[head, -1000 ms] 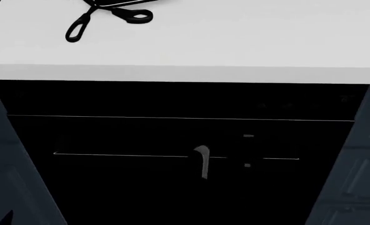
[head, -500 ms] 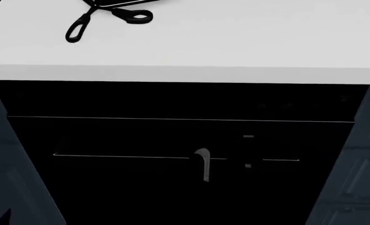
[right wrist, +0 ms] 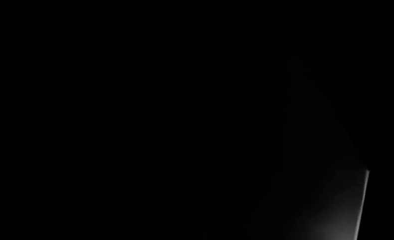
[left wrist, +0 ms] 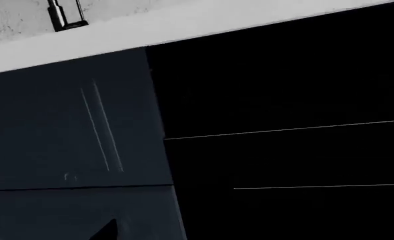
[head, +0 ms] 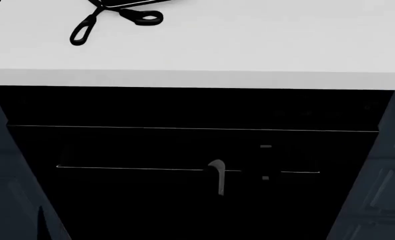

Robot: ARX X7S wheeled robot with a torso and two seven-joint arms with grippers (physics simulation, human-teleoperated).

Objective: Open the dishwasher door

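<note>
The wide, glossy black dishwasher door (head: 183,200) fills the space under the white tabletop (head: 251,45), and has just begun to open: its thin seam line (head: 183,128) sits slightly lower than before and runs straight across, with the long thin horizontal bar handle (head: 117,166) just below it. A pale curved finger of the right gripper (head: 217,175) sits right at the bar, a little past its middle, seemingly hooked over or touching it. The rest of that gripper is lost against the black front, so I cannot tell how its jaws stand; the right wrist view is almost wholly dark and settles nothing.

The left gripper shows only as a dark tip at the lower left; its wrist view only shows the door's edge beside a dark blue-grey panelled cabinet door (left wrist: 70,140).

Judging from this, the step is pulling the door open by the handle. To do it well, the finger should stay properly behind the bar during the pull, and draw outward and downward along the door's hinge arc, not straight back, so the hook does not slip off. Black-handled scissors (head: 113,15) on the tabletop lie well above the gripper and do not matter.
</note>
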